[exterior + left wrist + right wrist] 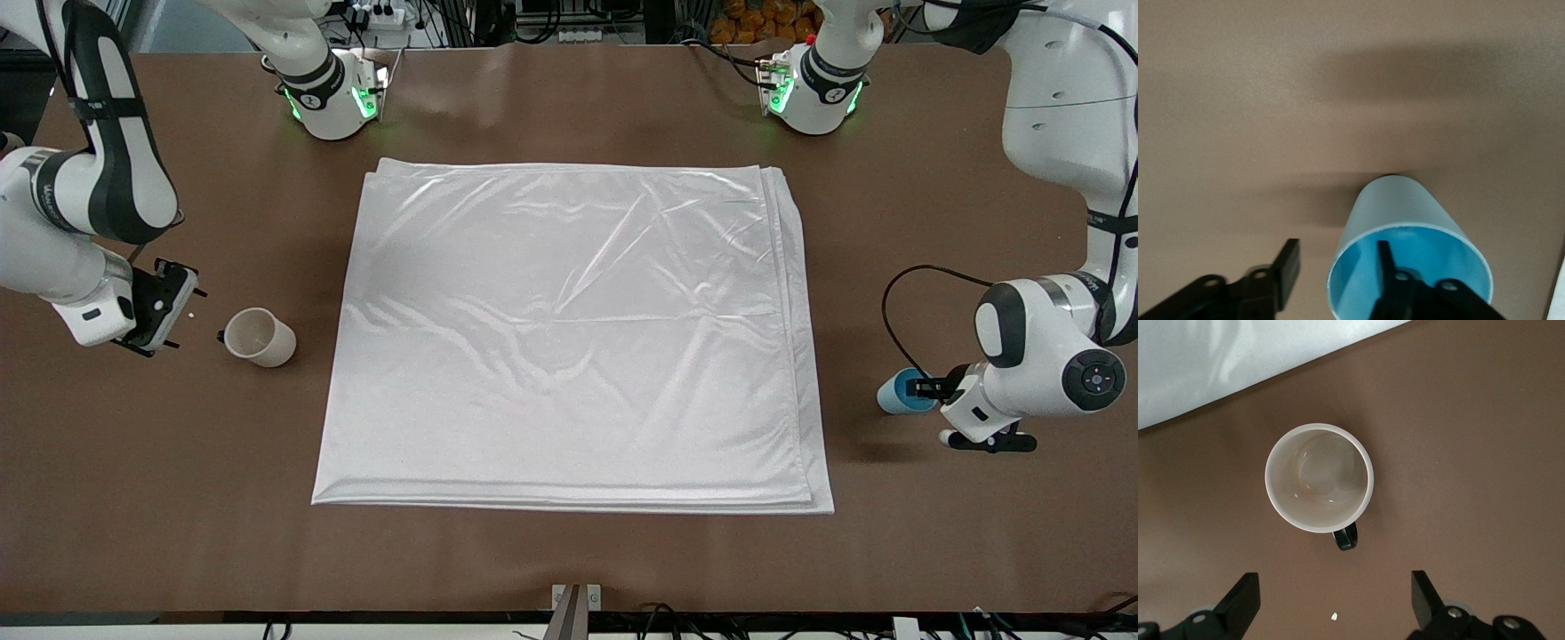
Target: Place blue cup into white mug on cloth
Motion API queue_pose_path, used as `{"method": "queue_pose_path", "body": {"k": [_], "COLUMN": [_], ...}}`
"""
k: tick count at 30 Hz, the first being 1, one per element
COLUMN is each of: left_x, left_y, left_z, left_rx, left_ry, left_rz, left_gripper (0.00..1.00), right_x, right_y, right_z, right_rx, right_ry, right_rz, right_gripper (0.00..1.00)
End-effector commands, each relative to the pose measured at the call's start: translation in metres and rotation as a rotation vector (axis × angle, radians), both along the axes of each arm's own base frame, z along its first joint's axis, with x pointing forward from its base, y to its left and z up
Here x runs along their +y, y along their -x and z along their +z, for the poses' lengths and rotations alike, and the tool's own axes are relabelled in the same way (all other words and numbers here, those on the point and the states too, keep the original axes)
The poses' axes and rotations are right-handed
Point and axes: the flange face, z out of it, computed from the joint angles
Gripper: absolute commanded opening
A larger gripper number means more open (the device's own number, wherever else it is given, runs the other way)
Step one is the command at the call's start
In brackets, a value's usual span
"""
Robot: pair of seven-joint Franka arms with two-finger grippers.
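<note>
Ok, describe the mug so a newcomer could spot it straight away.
Start from the big white cloth in the middle of the table. The mug stands on bare brown tabletop off the cloth's edge at the right arm's end. It is cream with a small black handle, unlike the handleless blue cup.

Both arms (pixel 1058 107) wear glossy white shells with black joint bands. Green lights glow at the round bases (pixel 333 98). A black cable (pixel 898 302) loops beside the left wrist. The fingers (pixel 1241 603) are matte black, fixed with small silver screws.
</note>
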Motion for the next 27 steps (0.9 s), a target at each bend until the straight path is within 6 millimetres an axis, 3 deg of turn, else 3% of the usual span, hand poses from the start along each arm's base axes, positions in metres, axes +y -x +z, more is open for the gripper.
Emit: {"method": "queue_pose_path", "body": {"k": [1,6,14,20,27], "left_x": [-0.001,-0.007,-0.013,-0.028,-0.065], "left_y": [-0.004,-0.006,-0.009,-0.014,-0.017], "left_z": [0.000,0.003,0.015,0.044,0.076], "left_rx": [-0.011,-0.016,-0.034,-0.079,-0.122], "left_ry": [0.017,0.017,0.021,0.030,0.058], "left_rz": [-0.011,-0.016,-0.025,-0.008,0.023], "left_gripper": [0.00,0.00,0.00,0.00,0.00], "right_x": [-0.004,-0.017,-0.021,-0.023,-0.026], "right_y": [-0.001,0.000,-0.001,-0.002,-0.003], "right_z": [-0.011,-0.026,-0.029,-0.032,-0.044], "right_rx": [0.010,0.019,0.002,-0.003,-0.003], "right_ry": [0.001,-0.007,-0.003,-0.003,-0.008], "right_rz": [0.061,0.083,0.099,0.109,0.218], "right_gripper": [1.00,1.00,1.00,1.00,1.00]}}
